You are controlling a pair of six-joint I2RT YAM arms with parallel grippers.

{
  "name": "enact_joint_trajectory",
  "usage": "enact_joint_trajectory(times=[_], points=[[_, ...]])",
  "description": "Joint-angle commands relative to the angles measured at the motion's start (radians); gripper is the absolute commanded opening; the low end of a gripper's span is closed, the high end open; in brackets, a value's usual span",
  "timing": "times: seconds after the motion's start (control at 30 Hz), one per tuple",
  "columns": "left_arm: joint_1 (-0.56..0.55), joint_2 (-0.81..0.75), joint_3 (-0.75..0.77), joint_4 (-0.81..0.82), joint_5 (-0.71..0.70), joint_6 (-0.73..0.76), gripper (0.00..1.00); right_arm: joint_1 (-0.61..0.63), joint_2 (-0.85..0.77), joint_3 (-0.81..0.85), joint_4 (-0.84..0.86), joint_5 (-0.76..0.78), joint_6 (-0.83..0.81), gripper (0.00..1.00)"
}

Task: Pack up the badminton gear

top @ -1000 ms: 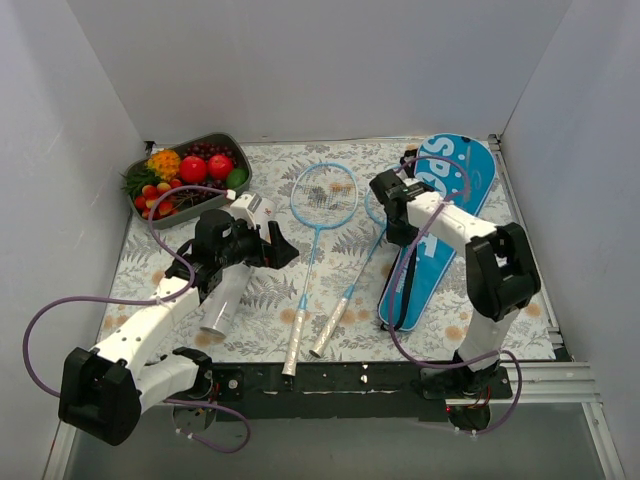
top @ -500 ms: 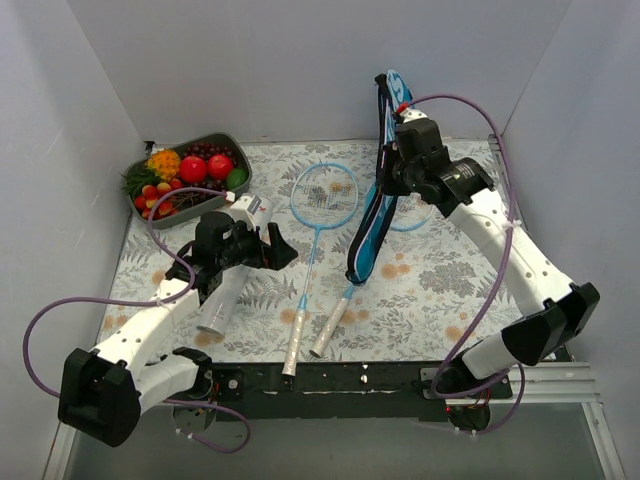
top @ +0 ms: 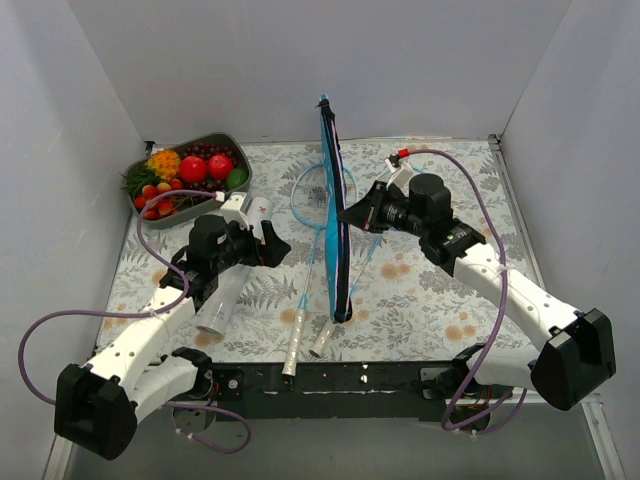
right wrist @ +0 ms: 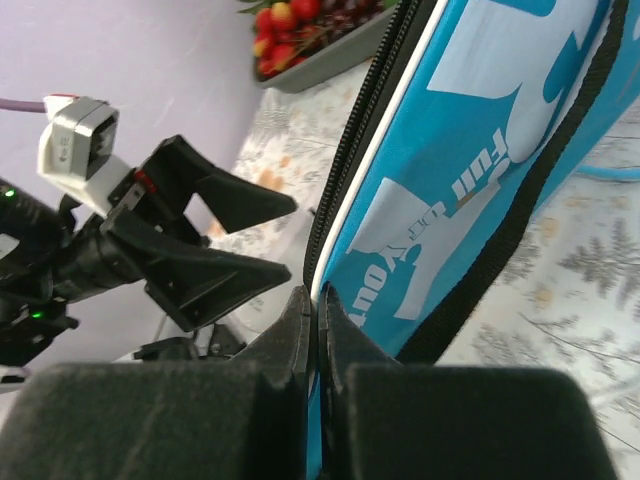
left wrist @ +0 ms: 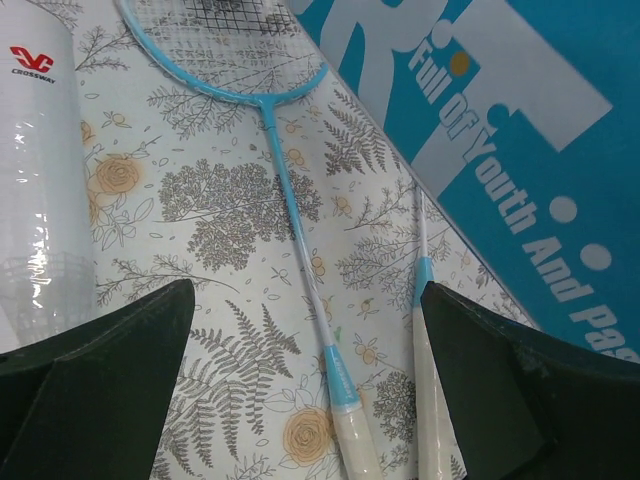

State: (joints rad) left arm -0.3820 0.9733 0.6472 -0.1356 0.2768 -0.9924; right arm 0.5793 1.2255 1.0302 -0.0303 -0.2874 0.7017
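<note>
Mid-table: one bag [right wrist: 455, 200], two rackets [left wrist: 290, 225], one tube [left wrist: 35, 180].
Right gripper [right wrist: 318, 300] pinches the upright bag's zipper edge; left gripper [top: 278, 250], jaws spread, hovers near the rackets, tube beside it.

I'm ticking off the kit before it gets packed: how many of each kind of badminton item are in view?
Rackets: 2
Shuttlecock tube: 1
Racket bag: 1
Total: 4
</note>
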Motion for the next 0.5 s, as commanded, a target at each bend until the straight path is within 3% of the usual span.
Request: enact_joint_trajectory(times=[0.0,0.37,0.47], points=[[-0.006,-0.057,-0.009,-0.007,-0.065,0.017,0.98,0.002,-0.058,-0.117,0.528,-0.162,0.171,0.01],[-0.008,-0.096,-0.015,-0.005,-0.114,0.012,0.98,0.031,-0.074,-0.547,1.298,-0.088,0.472,0.01],[-0.011,-0.104,-0.017,-0.004,-0.122,0.011,0.98,0.05,-0.041,-0.614,1.404,-0.05,0.498,0.01]])
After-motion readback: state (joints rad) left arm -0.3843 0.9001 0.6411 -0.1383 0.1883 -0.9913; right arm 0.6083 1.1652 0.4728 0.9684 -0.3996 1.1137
